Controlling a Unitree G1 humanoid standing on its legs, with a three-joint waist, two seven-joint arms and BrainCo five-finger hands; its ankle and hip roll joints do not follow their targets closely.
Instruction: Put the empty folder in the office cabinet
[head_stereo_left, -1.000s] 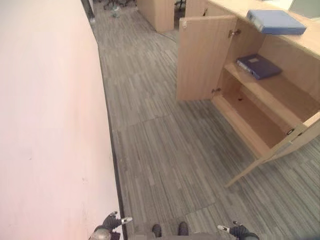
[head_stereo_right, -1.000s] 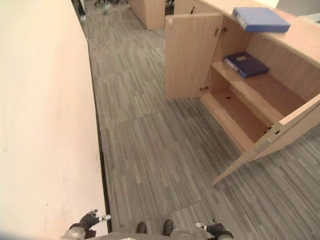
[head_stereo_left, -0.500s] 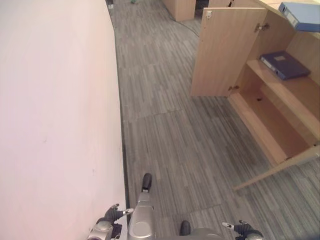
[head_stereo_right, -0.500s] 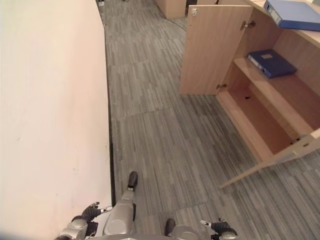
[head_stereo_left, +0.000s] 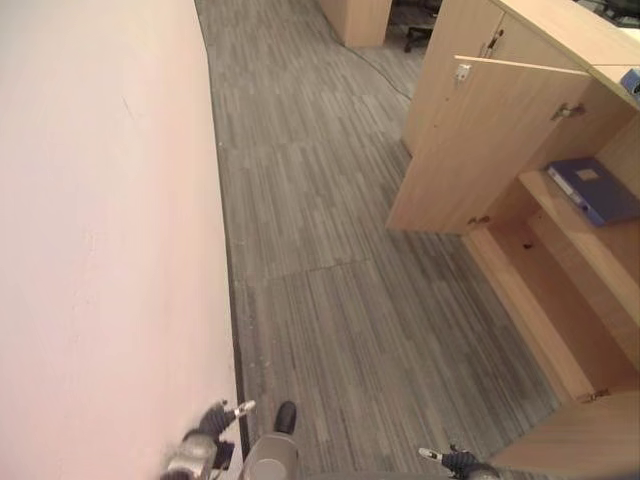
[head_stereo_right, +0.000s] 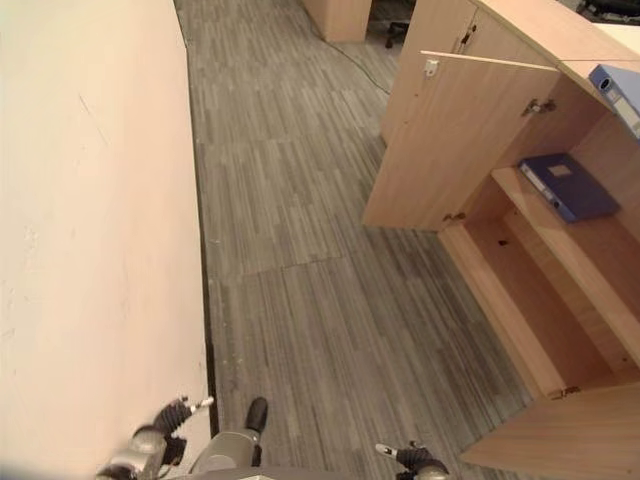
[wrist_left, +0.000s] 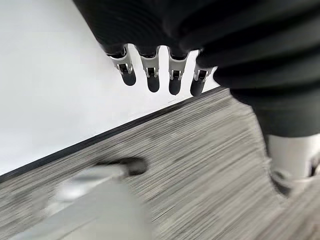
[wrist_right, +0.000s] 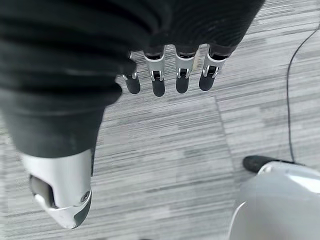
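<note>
On your left runs a pale wall (head_stereo_left: 100, 250), with grey carpet floor (head_stereo_left: 330, 300) beside it. Your left robot hand (wrist_left: 150, 75) hangs near the wall, fingers relaxed, empty. Your right robot hand (wrist_right: 170, 75) hangs over the floor, fingers loose, empty. Far right, the cabinet (head_stereo_right: 500, 140) stands open; a blue folder (head_stereo_right: 568, 186) lies on its shelf, another (head_stereo_right: 620, 92) on top.

My head views are evenly and softly lit, with the pale wall (head_stereo_left: 100, 230) bright and almost washed out, and the grey floor (head_stereo_left: 320, 250) free of hard shadows. The open cabinet (head_stereo_right: 530, 290) is dimmer inside, darkest under its shelf. In my left wrist view the floor (wrist_left: 200, 165) smears with motion blur, and my left hand (wrist_left: 160, 70) is dark against a glaring white wall (wrist_left: 55, 90).
</note>
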